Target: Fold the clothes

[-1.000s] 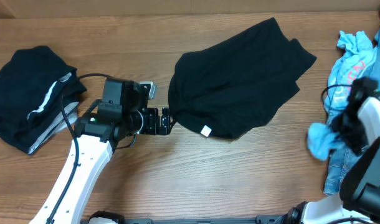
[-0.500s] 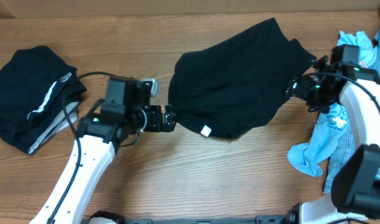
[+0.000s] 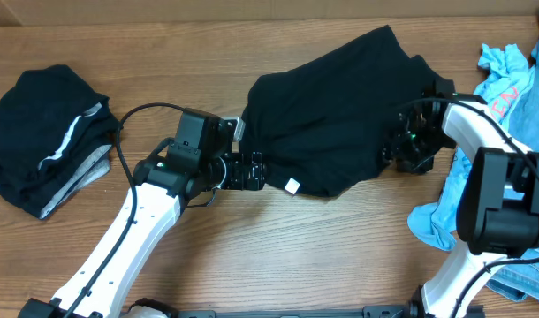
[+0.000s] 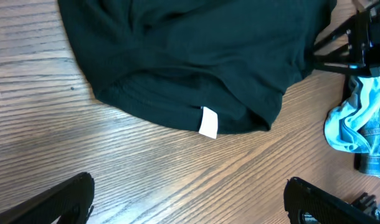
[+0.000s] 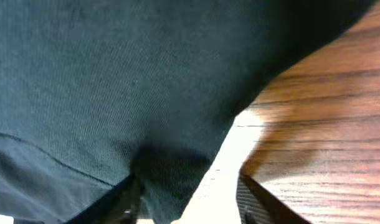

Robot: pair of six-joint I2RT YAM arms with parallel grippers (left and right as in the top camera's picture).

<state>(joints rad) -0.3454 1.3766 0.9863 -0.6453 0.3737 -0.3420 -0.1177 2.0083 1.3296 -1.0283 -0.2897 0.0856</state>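
Fig.: both arms at one garment, pre-grasp. Nearest the robot, the left gripper (image 4: 189, 182) stands w/ jaws spread wide and empty, just short of the near hem of the black garment (image 3: 336, 110). A white tag (image 4: 208, 122) lies on that hem ahead of the gap, so the approach looks aimed at the hem approx. at the tag. The garment lies spread but rumpled, unfolded, mid-way across the wooden table (image 3: 278, 256). At its right edge the right gripper (image 5: 189, 186) is half shut: the cloth edge lies betw. its fingers (image 5: 124, 208), now closing on it. One hold per arm suits a lift-and-fold. Far left, a folded dark stack (image 3: 44, 141), likely finished; far right, a blue heap (image 3: 504, 75), likely awaiting folding.
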